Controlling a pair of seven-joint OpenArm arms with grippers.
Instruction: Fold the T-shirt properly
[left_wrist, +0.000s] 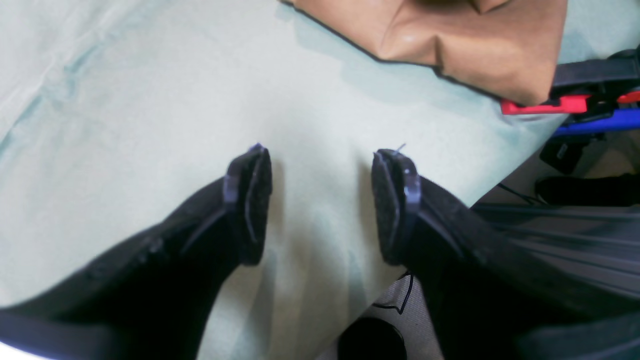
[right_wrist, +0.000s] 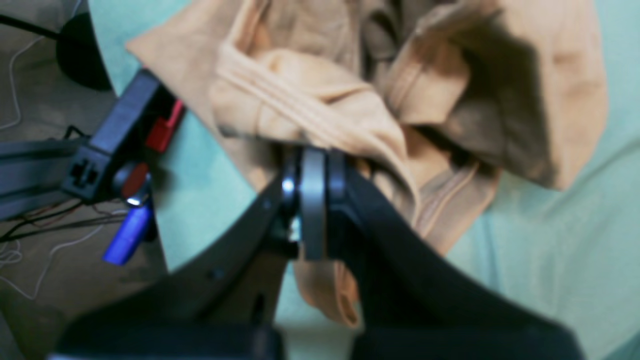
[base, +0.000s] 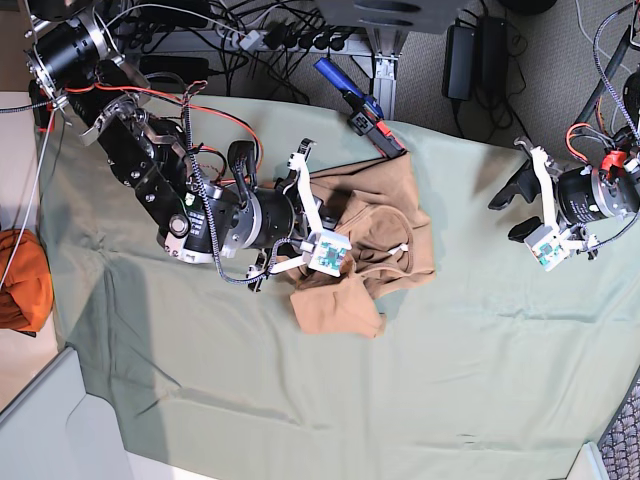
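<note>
**The shirt is still a messy heap, and folding has hardly begun**

The T-shirt (base: 370, 240) lies crumpled on the green table cloth (base: 480, 380). It sits near the far edge of the cloth, just beside the clamp (base: 358, 108) with red and blue parts that bites that edge. The shirt is not flat. One part is bunched up in the middle, and one floppy part hangs out toward the near side of the cloth. The sleeves and the bottom edge cannot be told apart in the heap.

The right gripper (right_wrist: 312, 165) is shut above the T-shirt (right_wrist: 350, 100), with no cloth in it. In the right wrist view its two fingers press together with nothing between their tips, above the side of the heap nearest the clamp (right_wrist: 130, 165).

The left gripper (left_wrist: 320, 200) has its fingers spread apart with nothing between them. It hangs over bare green table cloth (left_wrist: 150, 100). A corner of the T-shirt (left_wrist: 450, 40) shows at the top of its view, apart from the fingers. From above, this arm (base: 565, 205) is well away from the shirt, on the other side from the clamp.

So nothing looks folded yet. My guess is that the shirt must first be pulled out flat and smooth. After that come the sleeves, and then the body gets folded over. Nearly all the work is left.
</note>
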